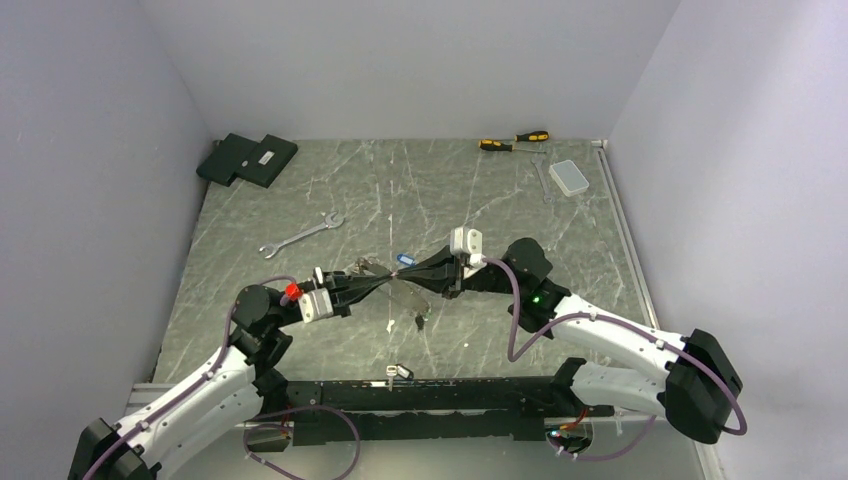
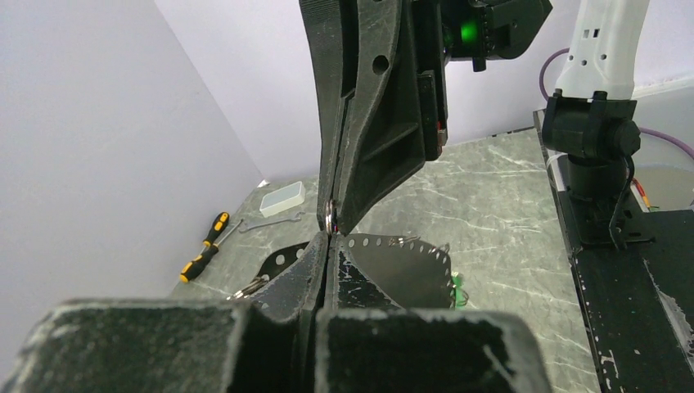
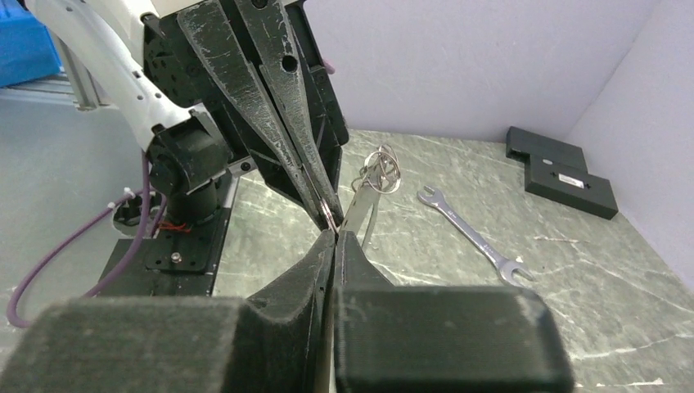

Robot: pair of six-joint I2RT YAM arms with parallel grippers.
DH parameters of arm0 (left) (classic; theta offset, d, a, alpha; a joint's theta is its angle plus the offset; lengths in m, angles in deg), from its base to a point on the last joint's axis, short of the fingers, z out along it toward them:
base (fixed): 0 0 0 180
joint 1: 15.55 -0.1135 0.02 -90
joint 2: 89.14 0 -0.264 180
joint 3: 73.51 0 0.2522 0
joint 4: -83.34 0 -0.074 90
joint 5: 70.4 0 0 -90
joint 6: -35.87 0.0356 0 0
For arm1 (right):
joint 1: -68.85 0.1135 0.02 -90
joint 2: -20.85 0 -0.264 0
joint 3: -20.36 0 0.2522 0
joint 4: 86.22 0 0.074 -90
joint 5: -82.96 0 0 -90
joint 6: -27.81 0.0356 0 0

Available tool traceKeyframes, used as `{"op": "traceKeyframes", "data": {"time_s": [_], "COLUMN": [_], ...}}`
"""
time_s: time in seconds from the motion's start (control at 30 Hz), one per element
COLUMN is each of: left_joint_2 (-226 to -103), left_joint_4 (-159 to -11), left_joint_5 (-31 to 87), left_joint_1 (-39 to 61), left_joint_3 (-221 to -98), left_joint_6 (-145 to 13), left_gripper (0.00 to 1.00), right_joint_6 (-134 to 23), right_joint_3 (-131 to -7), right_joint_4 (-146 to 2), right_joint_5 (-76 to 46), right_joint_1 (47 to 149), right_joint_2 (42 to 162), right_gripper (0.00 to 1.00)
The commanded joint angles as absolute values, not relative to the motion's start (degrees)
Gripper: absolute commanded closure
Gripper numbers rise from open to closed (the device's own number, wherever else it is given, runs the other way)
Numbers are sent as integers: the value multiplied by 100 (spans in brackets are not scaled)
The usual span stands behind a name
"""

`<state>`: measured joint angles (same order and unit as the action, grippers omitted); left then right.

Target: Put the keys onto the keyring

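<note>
Top external view shows the left gripper (image 1: 389,279) pinching the thin silvery wire keyring (image 3: 327,211), the right gripper (image 1: 406,272) shut tip-to-tip against it (tiny blue-headed key (image 1: 403,257) just beside), so letting go with the left gripper probably comes next, slowly.

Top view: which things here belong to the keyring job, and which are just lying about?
Job in hand:
keyring, pinched where the left gripper and right gripper meet
blue key
green key

Just lying about:
wrench
screwdrivers
clear box
black boxes
</note>
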<state>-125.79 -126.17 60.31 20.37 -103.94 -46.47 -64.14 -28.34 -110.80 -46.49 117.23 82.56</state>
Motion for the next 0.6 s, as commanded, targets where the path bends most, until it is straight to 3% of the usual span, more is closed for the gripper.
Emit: {"op": "traceKeyframes", "data": {"time_s": [0.0, 0.1, 0.2, 0.33, 0.57], "left_joint_2": [-12593, -12508, -12291, -12030, -12398], "left_joint_4": [-12872, -12083, -10637, -9416, -7534], "left_joint_5": [6054, 6028, 5977, 5731, 5886], "left_joint_1": [2013, 2018, 2016, 2015, 2015], "left_joint_3": [-10547, -10727, -11141, -11499, -12394], "left_joint_6": [-4729, -4511, -3943, -3358, -2465], "left_gripper": [100, 98, 70, 49, 57], "right_joint_6": [-6391, -6421, -6732, -7305, -8562], "right_joint_3": [-3035, -3020, -3074, -3240, -3590], "right_joint_4": [-11365, -11313, -10904, -10099, -8793], "right_joint_5": [-4775, -4588, -4348, -4002, -2710], "right_joint_1": [11719, 11719, 11725, 11824, 12445], "right_joint_2": [8223, 8151, 8056, 7987, 7999], "right_gripper": [100, 100, 100, 100, 100]}}
